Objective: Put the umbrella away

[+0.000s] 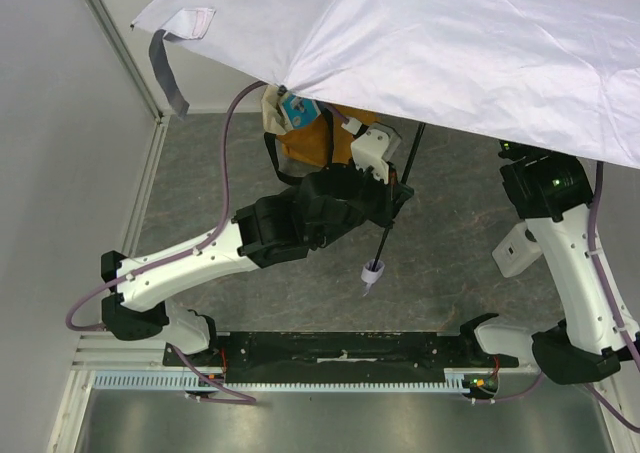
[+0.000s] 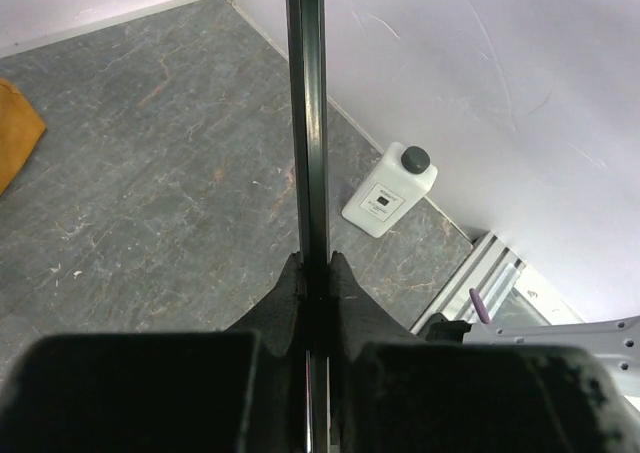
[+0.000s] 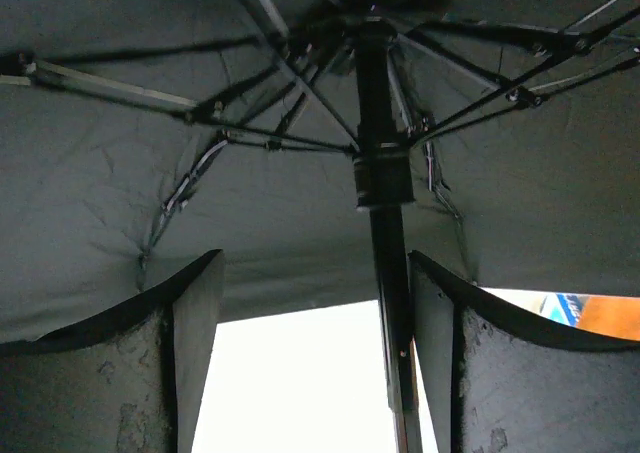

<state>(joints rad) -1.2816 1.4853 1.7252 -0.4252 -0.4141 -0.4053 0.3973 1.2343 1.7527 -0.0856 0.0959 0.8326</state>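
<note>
Mustard-and-cream fabric marks a tote bag (image 1: pixel 305 138) at the upper centre of the top view, on the grey marbled desk (image 1: pixel 200 183). Its mouth is tucked under the canopy edge, but a teal item inside still shows. A white bottle (image 2: pixel 390 190) with a dark cap stands upright on the desk, towards the right.

The umbrella (image 1: pixel 450 43) is open. Its pale lavender-white canopy spreads across the top of the frame and hides the right arm's tip from above. Its black shaft (image 1: pixel 383 241) slants down to a pale handle end (image 1: pixel 372 271) at centre frame.

The left arm (image 1: pixel 200 258) reaches from the lower left to the centre, and the left fingers (image 2: pixel 282 301) are clamped tight on the shaft. The right arm (image 1: pixel 575 263) rises at the right edge. Its wrist view shows the right fingers (image 3: pixel 190 323) spread wide and aimed up at the ribs. The shaft passes between them, close to the right-hand one; contact cannot be told.
</note>
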